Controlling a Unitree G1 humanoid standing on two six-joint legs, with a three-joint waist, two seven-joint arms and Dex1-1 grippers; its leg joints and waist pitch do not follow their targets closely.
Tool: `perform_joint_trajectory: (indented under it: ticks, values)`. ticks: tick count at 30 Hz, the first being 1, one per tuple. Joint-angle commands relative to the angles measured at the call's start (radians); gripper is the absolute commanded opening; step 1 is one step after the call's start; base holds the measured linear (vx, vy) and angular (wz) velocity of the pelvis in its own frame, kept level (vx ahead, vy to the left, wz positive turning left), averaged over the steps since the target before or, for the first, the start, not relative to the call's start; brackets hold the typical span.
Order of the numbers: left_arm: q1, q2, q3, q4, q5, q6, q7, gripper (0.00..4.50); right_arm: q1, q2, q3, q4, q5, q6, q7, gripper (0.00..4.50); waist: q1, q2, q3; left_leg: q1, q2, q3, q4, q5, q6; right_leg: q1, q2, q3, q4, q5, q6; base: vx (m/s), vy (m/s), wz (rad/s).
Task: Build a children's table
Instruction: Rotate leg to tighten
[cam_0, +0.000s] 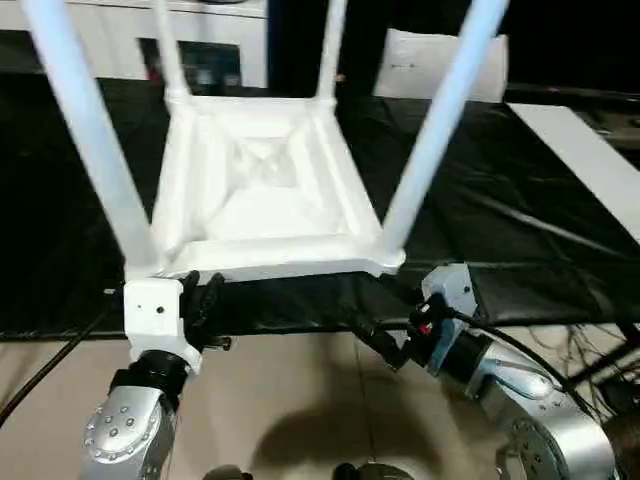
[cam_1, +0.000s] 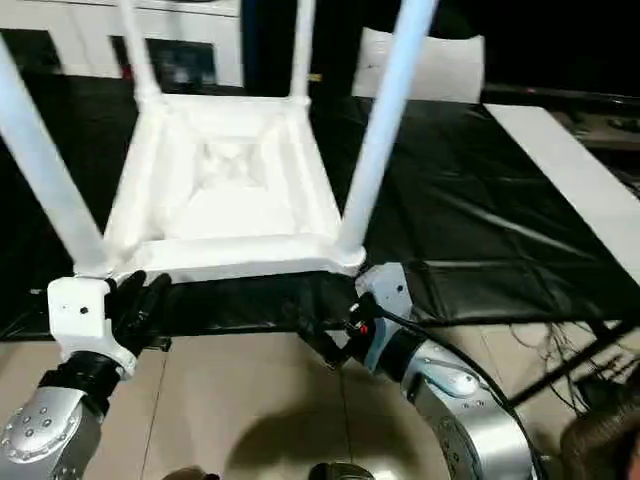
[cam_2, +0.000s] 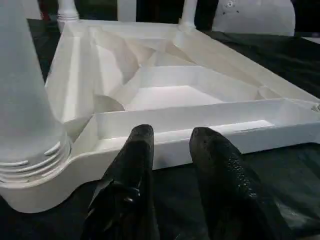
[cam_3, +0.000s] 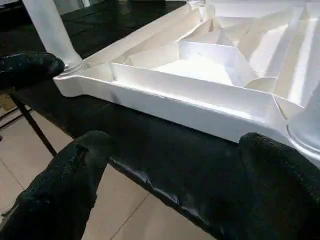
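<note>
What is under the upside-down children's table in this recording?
The children's table lies top-down on a black sheet that covers the work surface and hangs over its near edge. What the sheet covers, and the tabletop's face, are hidden.

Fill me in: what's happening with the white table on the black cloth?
The white plastic children's table lies upside down on a black-covered bench, ribbed underside up, with all four tapered white legs standing in its corner sockets. Both of the robot's grippers sit at the near edge, holding nothing: the left gripper points at the near rim with its jaws slightly apart, and the right gripper, jaws wide open, sits by the near right corner.
</note>
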Motion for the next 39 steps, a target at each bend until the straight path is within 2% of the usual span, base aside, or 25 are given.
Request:
perform_joint_trajectory:
  ticks: [1, 4, 7, 9, 11, 13, 15, 17, 19, 20, 21, 22, 23, 24, 25, 26, 28, 29, 30, 31, 32, 33, 36, 38, 39]
  values:
    - [0.006, 0.007, -0.016, -0.008, 0.009, 0.012, 0.000, 1.48, -0.017, -0.009, 0.008, 0.009, -0.003, -0.006, 0.003, 4.50, -0.007, 0.011, -0.024, 0.017, 0.064, -0.049, -0.113, -0.672, -0.033, 0.002, -0.092, 0.031, -0.108, -0.618, 0.039, 0.000, 0.000, 0.00]
    - [0.031, 0.026, -0.035, -0.006, -0.003, 0.013, -0.028, 1.48, -0.022, -0.021, 0.020, 0.013, -0.012, -0.008, 0.015, 4.50, -0.007, 0.010, -0.024, 0.010, 0.059, -0.047, -0.108, -0.618, -0.024, 0.005, -0.105, 0.032, -0.119, -0.658, 0.049, 0.000, 0.000, 0.00]
    - [0.039, 0.039, -0.026, 0.002, -0.006, 0.015, -0.032, 1.48, -0.035, -0.020, 0.019, 0.024, -0.010, -0.012, 0.016, 4.50, -0.007, 0.015, -0.023, 0.018, 0.059, -0.048, -0.104, -0.622, -0.026, -0.002, -0.103, 0.021, -0.124, -0.654, 0.044, 0.000, 0.000, 0.00]
    - [0.036, 0.047, -0.016, 0.007, -0.018, 0.027, -0.037, 1.48, -0.044, -0.022, 0.025, 0.033, -0.010, -0.018, 0.028, 4.50, -0.008, 0.017, -0.020, 0.008, 0.069, -0.055, -0.115, -0.655, -0.030, 0.009, -0.100, 0.017, -0.110, -0.614, 0.042, 0.000, 0.000, 0.00]
    - [0.034, 0.056, -0.011, 0.011, -0.035, 0.035, -0.047, 1.48, -0.060, -0.029, 0.039, 0.049, -0.013, -0.024, 0.046, 4.50, -0.004, 0.016, -0.021, 0.005, 0.073, -0.058, -0.125, -0.683, -0.038, 0.011, -0.100, 0.029, -0.096, -0.582, 0.030, 0.000, 0.000, 0.00]
    - [0.036, 0.062, -0.007, 0.015, -0.043, 0.033, -0.053, 1.48, -0.082, -0.029, 0.050, 0.071, -0.015, -0.029, 0.059, 4.50, -0.002, 0.016, -0.022, 0.012, 0.058, -0.052, -0.107, -0.617, -0.035, 0.000, -0.116, 0.034, -0.113, -0.624, 0.016, 0.000, 0.000, 0.00]
    - [0.045, 0.079, 0.002, 0.028, -0.075, 0.029, -0.088, 1.48, -0.135, -0.029, 0.066, 0.121, -0.019, -0.036, 0.086, 4.50, 0.000, 0.016, -0.024, 0.001, 0.057, -0.053, -0.104, -0.555, -0.026, 0.008, -0.120, 0.035, -0.113, -0.617, 0.011, 0.000, 0.000, 0.00]
    - [0.065, 0.132, 0.002, 0.043, -0.143, 0.025, -0.200, 1.48, -0.203, -0.015, 0.068, 0.192, -0.002, -0.033, 0.119, 4.50, 0.000, 0.019, -0.025, -0.002, 0.062, -0.054, -0.108, -0.543, -0.023, 0.008, -0.118, 0.041, -0.104, -0.571, -0.010, 0.000, 0.000, 0.00]
    - [0.090, 0.194, -0.005, 0.044, -0.189, 0.017, -0.306, 1.48, -0.250, -0.010, 0.073, 0.250, -0.001, -0.030, 0.140, 4.50, -0.001, 0.025, -0.029, -0.013, 0.067, -0.058, -0.118, -0.529, -0.034, 0.013, -0.112, 0.053, -0.079, -0.472, -0.053, 0.000, 0.000, 0.00]
    - [0.107, 0.218, 0.005, 0.043, -0.217, 0.023, -0.347, 1.48, -0.274, -0.012, 0.082, 0.283, -0.006, -0.037, 0.164, 4.50, 0.001, 0.027, -0.030, -0.011, 0.070, -0.054, -0.120, -0.521, -0.040, 0.011, -0.110, 0.058, -0.077, -0.444, -0.062, 0.000, 0.000, 0.00]
    - [0.121, 0.245, 0.025, 0.050, -0.231, 0.020, -0.378, 1.61, -0.305, -0.015, 0.094, 0.327, -0.015, -0.044, 0.190, 4.50, 0.005, 0.026, -0.032, -0.003, 0.068, -0.045, -0.116, -0.486, -0.043, 0.002, -0.110, 0.069, -0.073, -0.389, -0.094, 0.055, -0.003, 0.07]
    - [0.123, 0.251, 0.031, 0.054, -0.234, 0.018, -0.385, 1.71, -0.313, -0.015, 0.097, 0.337, -0.017, -0.045, 0.196, 4.50, 0.010, 0.024, -0.038, -0.005, 0.065, -0.038, -0.111, -0.424, -0.034, 0.003, -0.110, 0.078, -0.064, -0.332, -0.127, 0.063, -0.006, 0.04]
    - [0.130, 0.277, 0.064, 0.085, -0.247, 0.007, -0.415, 1.80, -0.347, -0.016, 0.109, 0.387, -0.025, -0.054, 0.227, 4.50, 0.012, 0.022, -0.045, -0.013, 0.063, -0.034, -0.108, -0.371, -0.024, 0.008, -0.109, 0.084, -0.053, -0.286, -0.142, 0.063, -0.006, 0.04]
    - [0.128, 0.301, 0.104, 0.133, -0.255, -0.018, -0.442, 1.80, -0.385, -0.016, 0.123, 0.443, -0.037, -0.063, 0.255, 4.50, 0.018, 0.020, -0.045, -0.016, 0.065, -0.028, -0.111, -0.318, -0.002, 0.005, -0.100, 0.090, -0.045, -0.265, -0.155, 0.000, 0.000, 0.00]
    - [0.123, 0.315, 0.132, 0.172, -0.255, -0.040, -0.451, 1.94, -0.417, -0.014, 0.134, 0.489, -0.043, -0.064, 0.275, 4.50, 0.018, 0.016, -0.049, -0.013, 0.057, -0.020, -0.102, -0.303, 0.016, -0.002, -0.097, 0.094, -0.045, -0.289, -0.162, 0.000, 0.000, 0.00]
    - [0.121, 0.321, 0.148, 0.193, -0.256, -0.049, -0.453, 2.04, -0.441, -0.010, 0.142, 0.526, -0.044, -0.065, 0.293, 4.50, 0.021, 0.013, -0.053, -0.014, 0.057, -0.016, -0.100, -0.273, 0.021, 0.000, -0.097, 0.099, -0.042, -0.270, -0.167, 0.000, 0.000, 0.00]
    - [0.124, 0.336, 0.156, 0.203, -0.263, -0.061, -0.451, 2.14, -0.492, 0.001, 0.154, 0.606, -0.048, -0.072, 0.329, 4.50, 0.029, 0.018, -0.067, -0.014, 0.061, -0.007, -0.089, -0.123, 0.057, -0.001, -0.094, 0.108, -0.017, -0.093, -0.226, 0.070, -0.043, 0.06]
    - [0.131, 0.340, 0.160, 0.200, -0.272, -0.064, -0.448, 2.23, -0.521, 0.008, 0.162, 0.653, -0.053, -0.081, 0.353, 4.50, 0.030, 0.018, -0.068, -0.018, 0.064, -0.006, -0.088, -0.081, 0.068, 0.003, -0.094, 0.109, -0.009, -0.036, -0.240, 0.080, -0.042, 0.05]
    - [0.135, 0.342, 0.163, 0.198, -0.278, -0.066, -0.446, 2.30, -0.539, 0.013, 0.167, 0.684, -0.056, -0.086, 0.369, 4.50, 0.032, 0.017, -0.075, -0.023, 0.063, -0.004, -0.082, -0.007, 0.095, 0.008, -0.091, 0.107, 0.007, 0.070, -0.267, 0.064, -0.029, -0.03]
    - [0.147, 0.342, 0.167, 0.191, -0.285, -0.066, -0.446, 2.37, -0.563, 0.021, 0.172, 0.722, -0.057, -0.079, 0.384, 4.50, 0.032, 0.005, -0.070, -0.033, 0.061, -0.001, -0.082, 0.010, 0.121, 0.010, -0.091, 0.108, 0.009, 0.102, -0.274, 0.000, 0.000, 0.00]
    - [0.154, 0.343, 0.170, 0.186, -0.289, -0.066, -0.446, 2.42, -0.578, 0.026, 0.174, 0.746, -0.057, -0.074, 0.394, 4.50, 0.034, 0.009, -0.067, -0.031, 0.063, 0.000, -0.083, -0.010, 0.129, 0.007, -0.094, 0.107, 0.007, 0.070, -0.277, 0.000, 0.000, 0.00]
    - [0.167, 0.342, 0.168, 0.179, -0.287, -0.070, -0.446, 2.50, -0.592, 0.035, 0.174, 0.771, -0.064, -0.087, 0.390, 4.50, 0.033, 0.008, -0.061, -0.035, 0.065, 0.001, -0.087, -0.059, 0.126, 0.011, -0.099, 0.105, -0.003, -0.026, -0.268, 0.000, 0.000, 0.00]
    - [0.186, 0.339, 0.167, 0.181, -0.275, -0.090, -0.449, 2.85, -0.633, 0.063, 0.166, 0.852, -0.087, -0.143, 0.356, 4.50, 0.029, 0.006, -0.049, -0.023, 0.069, 0.003, -0.093, -0.197, 0.063, -0.001, -0.096, 0.108, -0.028, -0.270, -0.216, 0.000, 0.000, 0.00]
    - [0.188, 0.333, 0.171, 0.187, -0.273, -0.102, -0.443, 2.94, -0.666, 0.089, 0.147, 0.927, -0.116, -0.216, 0.287, 4.50, 0.027, 0.004, -0.043, -0.020, 0.067, 0.001, -0.094, -0.245, 0.039, -0.007, -0.097, 0.108, -0.039, -0.390, -0.180, 0.000, 0.000, 0.00]
    - [0.188, 0.332, 0.171, 0.187, -0.273, -0.103, -0.443, 3.17, -0.670, 0.093, 0.144, 0.938, -0.120, -0.226, 0.275, 4.50, 0.027, 0.006, -0.042, -0.013, 0.067, 0.000, -0.093, -0.268, 0.024, -0.016, -0.097, 0.109, -0.045, -0.443, -0.167, -0.058, -0.012, -0.01]
